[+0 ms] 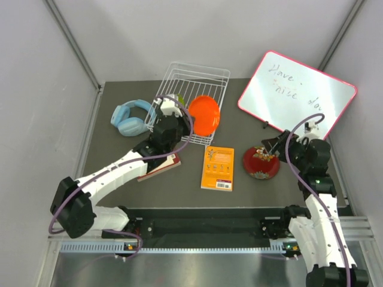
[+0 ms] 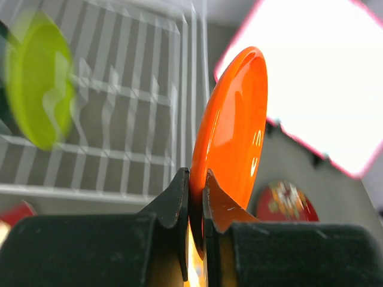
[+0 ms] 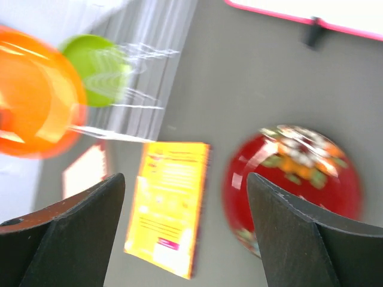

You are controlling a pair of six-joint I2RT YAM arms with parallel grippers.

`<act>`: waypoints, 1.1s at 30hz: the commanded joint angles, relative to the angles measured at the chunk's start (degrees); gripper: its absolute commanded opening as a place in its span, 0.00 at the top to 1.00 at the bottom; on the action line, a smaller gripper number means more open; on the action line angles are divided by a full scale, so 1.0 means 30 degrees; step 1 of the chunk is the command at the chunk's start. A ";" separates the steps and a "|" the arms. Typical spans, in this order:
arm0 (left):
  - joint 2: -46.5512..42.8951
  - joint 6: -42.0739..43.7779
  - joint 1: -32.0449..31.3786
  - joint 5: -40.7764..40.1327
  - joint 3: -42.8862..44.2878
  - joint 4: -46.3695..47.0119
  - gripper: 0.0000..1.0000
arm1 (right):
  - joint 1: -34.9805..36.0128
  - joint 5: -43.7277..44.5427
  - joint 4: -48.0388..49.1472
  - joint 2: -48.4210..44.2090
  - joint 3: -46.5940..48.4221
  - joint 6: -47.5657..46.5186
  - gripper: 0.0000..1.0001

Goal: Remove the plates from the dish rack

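Orange plate (image 1: 204, 113) hangs upper centre, at the front edge of the dish rack (image 1: 197, 81), my left gripper (image 2: 196, 191) clenched on its rim. I want it raised straight, clear of the wires. Right gripper (image 3: 182, 179) gapes, released.

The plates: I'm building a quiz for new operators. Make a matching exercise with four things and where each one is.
Things:
1. orange plate
2. red floral plate
3. lime green plate
4. blue headphones

Places:
A. on the table, left of the dish rack
B. in the dish rack
C. clamped in the left gripper
D. flat on the table, near the open right gripper

Pairs: 1-C, 2-D, 3-B, 4-A
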 commanded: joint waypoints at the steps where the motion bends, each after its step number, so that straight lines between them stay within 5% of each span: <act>1: 0.0683 -0.3956 -0.0115 0.6294 -0.1778 0.1357 1.00 | 0.1303 -0.1788 0.4252 -0.0242 -0.0374 0.1998 0.17; 8: 0.1738 -0.6211 -0.0232 0.9870 -0.2514 0.4757 1.00 | 0.5577 0.0731 0.5893 0.2068 -0.0374 0.2350 0.18; 19: 0.2120 -0.7151 -0.0291 1.2010 -0.3273 0.7392 1.00 | 0.6433 0.1115 0.8381 0.4533 -0.1048 0.2760 0.25; 23: 0.2646 -0.7767 -0.0291 1.2917 -0.3510 0.8771 1.00 | 0.6492 -0.0025 0.9901 0.5120 -0.1252 0.2906 0.52; 27: 0.3086 -0.8120 -0.0320 1.3388 -0.3978 1.0382 1.00 | 0.6492 -0.0439 1.0379 0.5035 -0.1721 0.3112 1.00; 31: 0.2999 -0.7273 -0.0291 1.3242 -0.3921 0.9276 0.67 | 0.6317 0.2625 0.7192 0.3223 -0.1401 0.2500 1.00; 33: 0.2679 -0.6336 -0.0291 1.2775 -0.3745 0.8223 0.33 | 0.5995 0.4241 0.4040 0.2546 -0.0876 0.2118 1.00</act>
